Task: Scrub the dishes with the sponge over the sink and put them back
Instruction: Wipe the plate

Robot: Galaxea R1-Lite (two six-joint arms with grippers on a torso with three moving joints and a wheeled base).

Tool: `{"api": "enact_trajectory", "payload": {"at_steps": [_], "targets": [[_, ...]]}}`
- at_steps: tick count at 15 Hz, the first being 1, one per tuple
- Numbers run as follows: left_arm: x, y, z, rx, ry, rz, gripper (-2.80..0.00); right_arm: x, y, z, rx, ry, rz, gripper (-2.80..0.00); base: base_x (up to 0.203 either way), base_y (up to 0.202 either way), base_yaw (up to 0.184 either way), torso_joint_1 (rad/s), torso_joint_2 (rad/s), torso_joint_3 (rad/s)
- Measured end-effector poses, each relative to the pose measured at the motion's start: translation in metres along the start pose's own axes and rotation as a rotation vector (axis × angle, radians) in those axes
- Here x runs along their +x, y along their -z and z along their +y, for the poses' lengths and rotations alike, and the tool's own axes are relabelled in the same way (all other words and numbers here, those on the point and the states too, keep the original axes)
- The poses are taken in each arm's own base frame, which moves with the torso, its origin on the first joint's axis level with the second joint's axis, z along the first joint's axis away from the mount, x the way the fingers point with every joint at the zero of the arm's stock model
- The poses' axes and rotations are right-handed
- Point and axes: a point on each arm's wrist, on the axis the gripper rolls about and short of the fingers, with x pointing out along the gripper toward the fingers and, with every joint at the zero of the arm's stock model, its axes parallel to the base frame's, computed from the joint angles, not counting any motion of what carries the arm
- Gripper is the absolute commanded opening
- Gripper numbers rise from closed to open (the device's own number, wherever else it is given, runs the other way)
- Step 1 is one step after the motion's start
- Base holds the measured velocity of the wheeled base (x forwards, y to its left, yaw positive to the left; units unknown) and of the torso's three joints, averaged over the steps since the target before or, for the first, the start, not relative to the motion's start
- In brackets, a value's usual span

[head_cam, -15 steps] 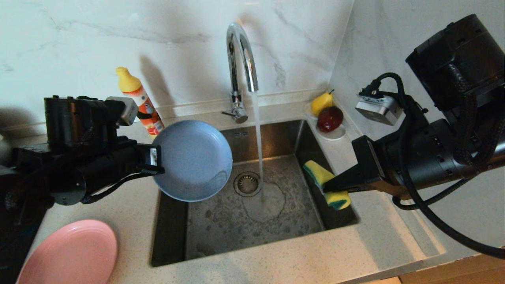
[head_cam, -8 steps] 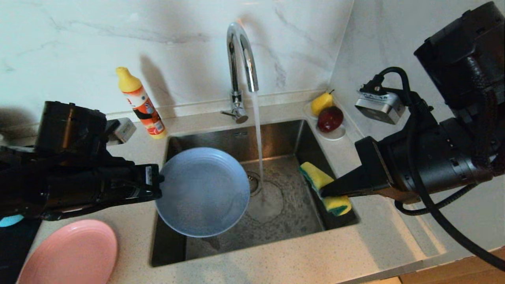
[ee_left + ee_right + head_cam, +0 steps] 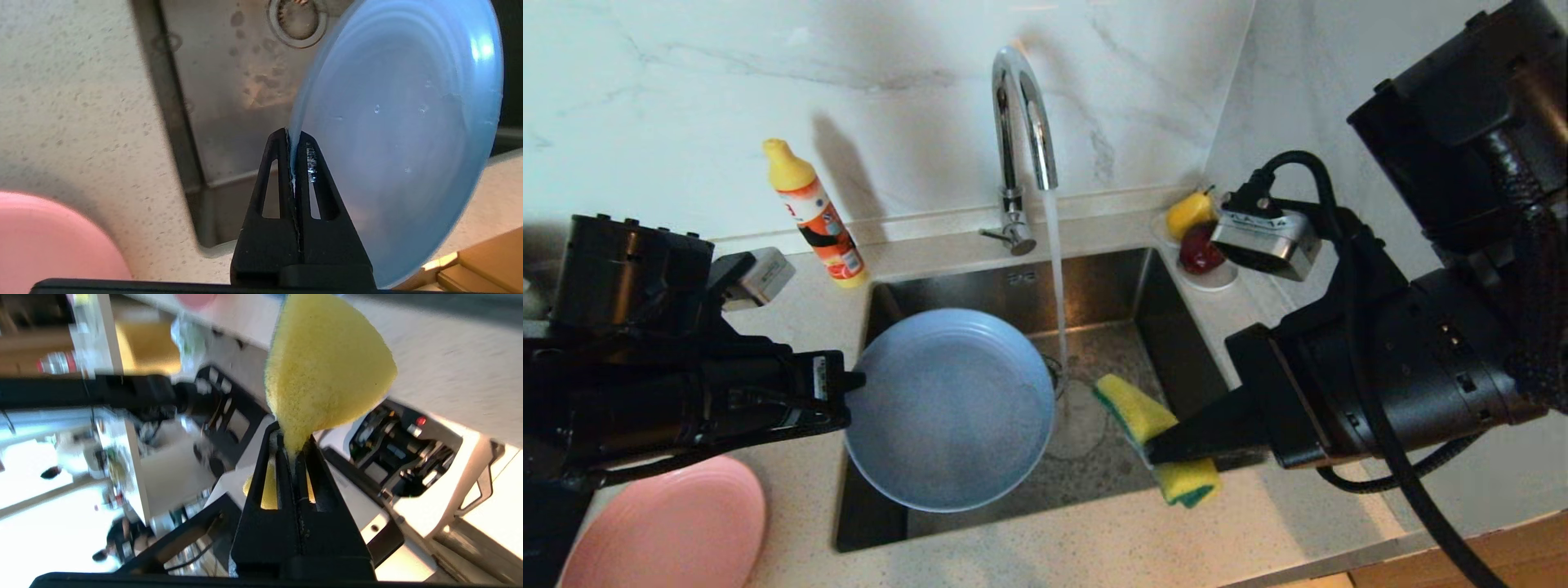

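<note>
My left gripper [image 3: 849,380] is shut on the rim of the light-blue plate [image 3: 952,408], holding it over the left half of the steel sink [image 3: 1094,457]. In the left wrist view the plate's rim is pinched between the left gripper's [image 3: 292,136] two black fingers. The yellow sponge [image 3: 1152,433] with its green layer hangs pinched in my right gripper [image 3: 1156,449], over the sink's right front, a hand's width from the plate. The sponge [image 3: 322,371] bulges out past the right gripper [image 3: 292,435] in the right wrist view. A pink plate [image 3: 662,527] lies on the counter at front left.
Water runs from the curved chrome tap [image 3: 1021,122] into the sink just behind the plate's right edge. An orange dish-soap bottle [image 3: 817,216] stands on the counter behind the sink's left corner. A white saucer [image 3: 1213,278] with a pear and a red fruit sits at the back right corner.
The left arm has brought the blue plate forward over the sink, turning it flatter. The right arm has swung the sponge left and forward, toward the plate.
</note>
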Motion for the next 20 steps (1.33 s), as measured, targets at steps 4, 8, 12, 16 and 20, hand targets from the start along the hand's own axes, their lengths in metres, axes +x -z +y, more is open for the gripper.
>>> {"api": "enact_trajectory", "payload": {"at_steps": [4, 8, 12, 16, 20], "targets": [[-0.004, -0.001, -0.014, 0.03, 0.055, -0.012, -2.8, 0.021, 0.006, 0.015, -0.04, -0.016, 0.077, -2.8, 0.0, 0.0, 0.0, 0.0, 0.0, 0.0], [-0.005, 0.001, -0.028, 0.063, 0.103, -0.009, -2.8, 0.042, 0.01, 0.028, -0.065, -0.024, 0.143, -2.8, 0.0, 0.0, 0.0, 0.0, 0.0, 0.0], [-0.001, 0.001, -0.038, 0.088, 0.128, -0.031, -2.8, 0.064, 0.016, 0.032, -0.076, -0.011, 0.206, -2.8, 0.0, 0.0, 0.0, 0.0, 0.0, 0.0], [0.006, 0.004, -0.047, 0.102, 0.138, -0.036, -2.8, 0.082, 0.022, 0.037, -0.092, 0.015, 0.266, -2.8, 0.0, 0.0, 0.0, 0.0, 0.0, 0.0], [0.008, 0.005, -0.05, 0.11, 0.146, -0.028, -2.8, 0.09, 0.018, 0.04, -0.103, 0.034, 0.297, -2.8, 0.0, 0.0, 0.0, 0.0, 0.0, 0.0]]}}
